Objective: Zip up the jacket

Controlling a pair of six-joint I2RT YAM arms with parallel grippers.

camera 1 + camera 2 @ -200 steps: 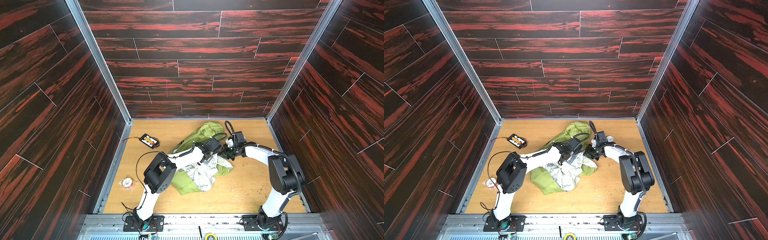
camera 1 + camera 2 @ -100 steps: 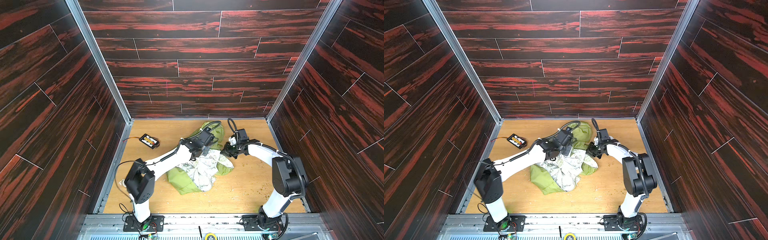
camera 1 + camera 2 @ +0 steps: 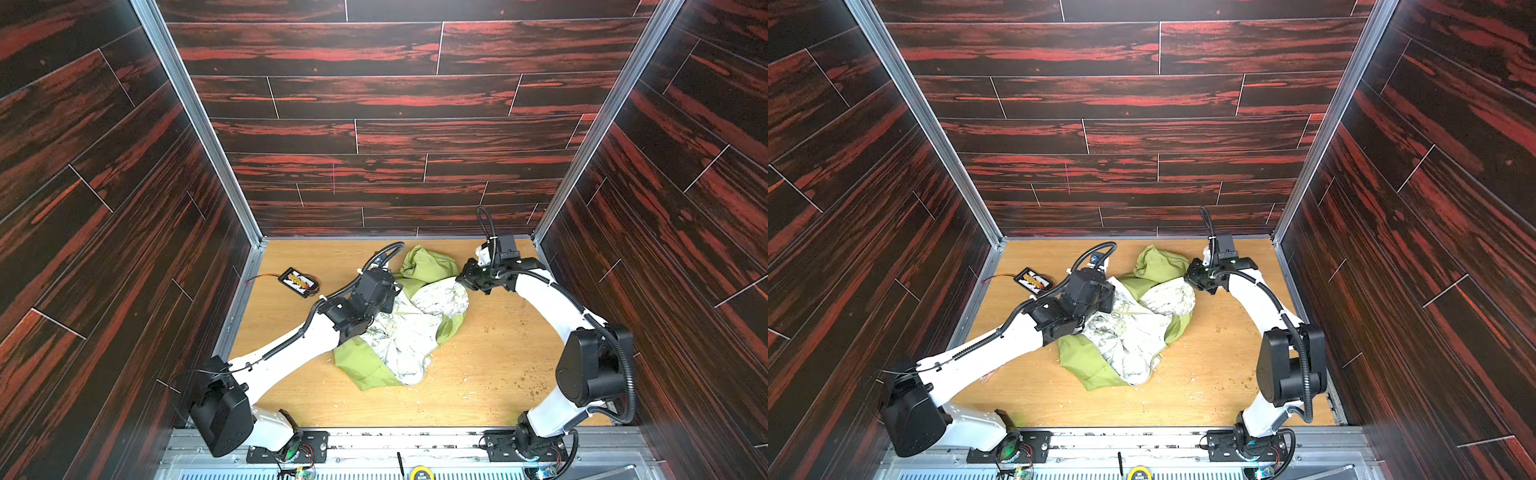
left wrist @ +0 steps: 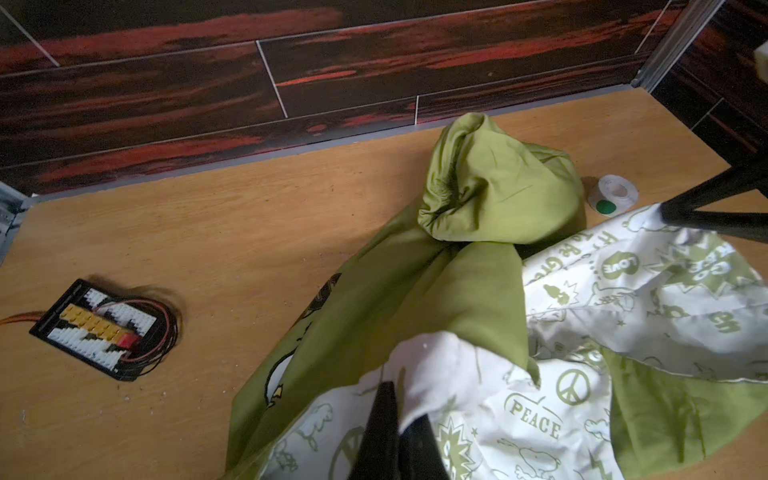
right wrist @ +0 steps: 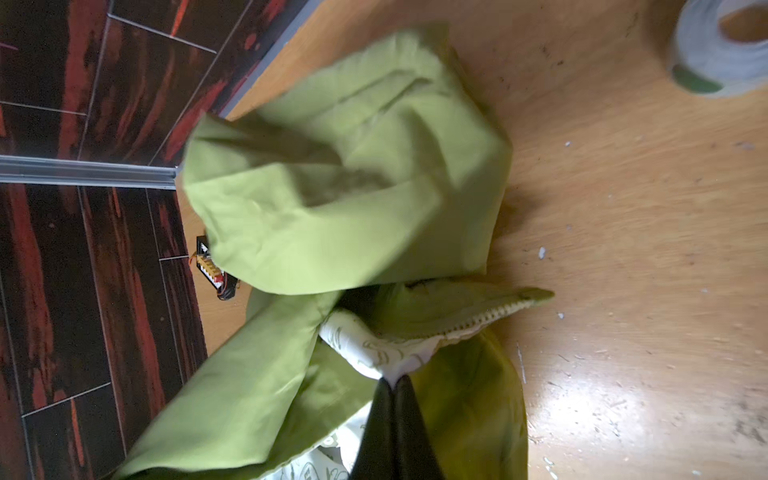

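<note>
1. Both grippers are pinched shut on the thin lime-green cloth jacket [image 3: 361, 365].
2. My left gripper [image 4: 390, 388] nips its white patterned lining.
3. My right gripper [image 5: 392, 384] nips the lining edge beside the green zipper teeth [image 5: 486, 318].
4. I see the jacket crumpled mid-way on the light wooden table [image 3: 478, 374], lining showing.
5. A small black wire board [image 3: 298, 281] lies well apart.

The light wooden counter [image 3: 498, 399] carries a crumpled green jacket [image 3: 399, 345] across its middle, white patterned lining turned up, with a bunched green end reaching toward twelve o'clock. At about ten o'clock, well apart from it, lies a small black connector board [image 3: 300, 282] with red and black wires. A white roll of tape [image 4: 614, 194] sits just beside the bunched end, and pale specks [image 3: 528, 380] scatter toward four o'clock.
</note>
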